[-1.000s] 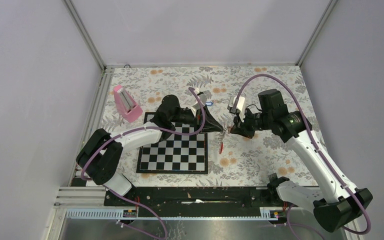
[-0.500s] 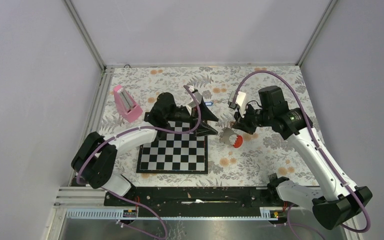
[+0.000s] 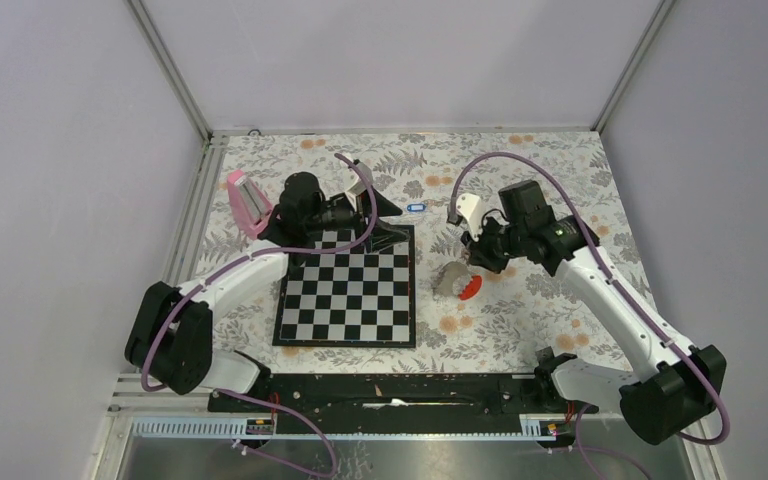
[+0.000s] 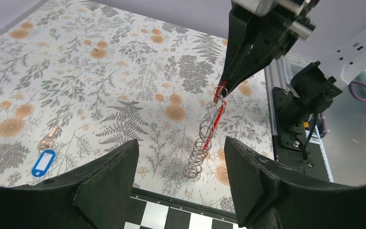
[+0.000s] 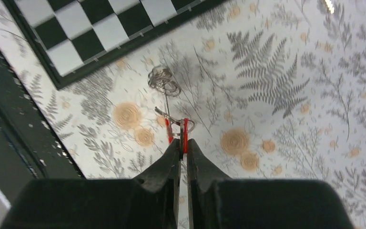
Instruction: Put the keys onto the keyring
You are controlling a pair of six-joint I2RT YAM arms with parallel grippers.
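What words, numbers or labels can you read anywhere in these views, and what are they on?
No text can be read in any view.
Blue key tag: its white label window looks blank.
Chessboard: no letters or numbers show along its border.
Pink block: no print made out; too small to tell.

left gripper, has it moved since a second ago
Yes. The left gripper has drawn back leftward, from past the chessboard's right edge to over its far edge, away from the keyring.
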